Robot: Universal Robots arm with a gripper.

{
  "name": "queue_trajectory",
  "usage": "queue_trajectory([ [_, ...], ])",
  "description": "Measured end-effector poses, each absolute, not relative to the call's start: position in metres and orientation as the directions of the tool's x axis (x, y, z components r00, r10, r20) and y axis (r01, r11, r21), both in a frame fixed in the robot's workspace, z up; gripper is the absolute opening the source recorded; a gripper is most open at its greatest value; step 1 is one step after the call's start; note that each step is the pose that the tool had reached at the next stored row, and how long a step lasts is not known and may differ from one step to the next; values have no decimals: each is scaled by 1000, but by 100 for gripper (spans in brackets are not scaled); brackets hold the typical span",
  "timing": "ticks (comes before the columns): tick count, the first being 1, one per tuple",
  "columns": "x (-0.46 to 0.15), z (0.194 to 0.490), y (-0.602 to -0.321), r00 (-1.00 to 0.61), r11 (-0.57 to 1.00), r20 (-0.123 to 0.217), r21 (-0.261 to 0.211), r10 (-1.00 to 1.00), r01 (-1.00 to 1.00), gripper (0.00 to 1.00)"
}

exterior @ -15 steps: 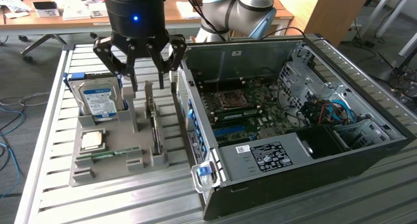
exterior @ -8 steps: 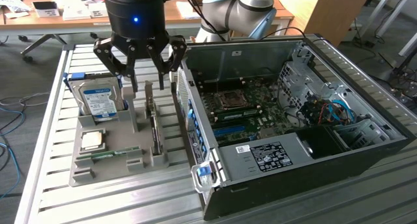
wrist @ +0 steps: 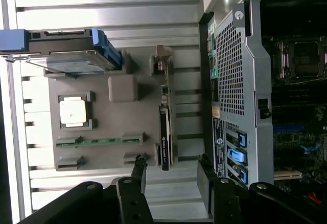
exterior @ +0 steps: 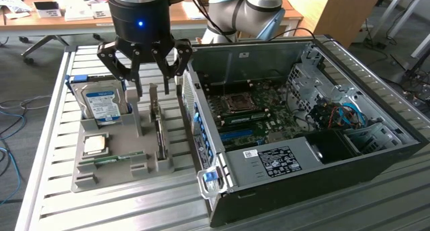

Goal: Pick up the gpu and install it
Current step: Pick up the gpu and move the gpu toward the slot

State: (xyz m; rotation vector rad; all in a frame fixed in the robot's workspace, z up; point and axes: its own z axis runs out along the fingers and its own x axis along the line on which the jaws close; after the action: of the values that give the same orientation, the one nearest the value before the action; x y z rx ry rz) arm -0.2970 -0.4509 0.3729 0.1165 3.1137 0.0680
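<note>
The gpu (exterior: 160,135), a thin dark card with a grey bracket, stands on edge in the tray (exterior: 84,180), on its side nearest the case (exterior: 302,180). Its print is too small to read. Bare tray flanks it. The gripper (exterior: 156,92) hangs above the tray, spread wide over the card.

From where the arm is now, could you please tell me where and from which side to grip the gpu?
Probably its upper long edge, from straight above: the gpu stands on edge in the grey holder, so both flat faces are open to the pincer.
</note>
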Motion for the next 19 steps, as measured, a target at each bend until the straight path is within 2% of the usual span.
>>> queue_trajectory([
  [19, -297, 369, -451, -997, 996, -23, 44, 75, 74, 53],
])
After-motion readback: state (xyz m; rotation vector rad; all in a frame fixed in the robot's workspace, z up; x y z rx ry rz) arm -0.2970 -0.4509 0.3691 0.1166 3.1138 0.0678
